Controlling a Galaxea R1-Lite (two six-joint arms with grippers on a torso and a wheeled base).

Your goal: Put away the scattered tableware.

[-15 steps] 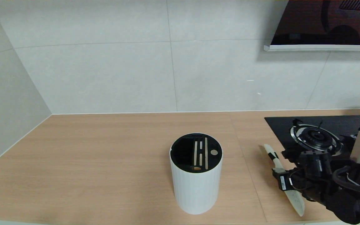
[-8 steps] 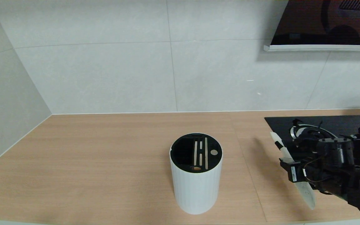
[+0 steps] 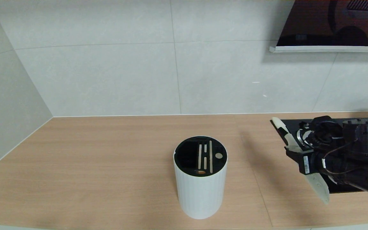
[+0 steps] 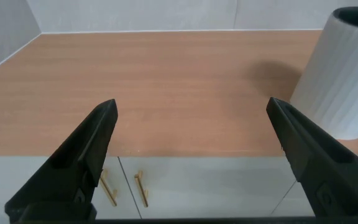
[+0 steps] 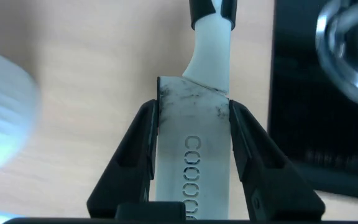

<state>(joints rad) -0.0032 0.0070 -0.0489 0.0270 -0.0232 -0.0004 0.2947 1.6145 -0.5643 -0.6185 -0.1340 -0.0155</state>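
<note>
Saw a tiled wall (image 3: 107, 64) behind a wooden countertop (image 3: 107, 159) that ran from the left corner to a black hob (image 3: 295, 122) at the right. Noted a dark range hood (image 3: 331, 28) high on the right. From the left wrist, made out pale cabinet fronts with brass pulls (image 4: 139, 186) under the counter's front edge.

Found the white holder (image 3: 200, 188) upright near that front edge at mid-counter, slotted black top up. Counted a wide stretch of wood on its left toward the corner and a narrower strip on its right toward the hob.

Found the right gripper (image 3: 299, 156) over the hob's left edge, well apart from the holder, clamped across the flat of the white knife (image 3: 318, 187). Saw the handle angled toward the back wall and the blade tip toward the front edge. From the right wrist, picked out dark smudges on the blade.

Caught the left gripper (image 4: 194, 155) spread wide, holding nothing, just outside the counter's front edge.
</note>
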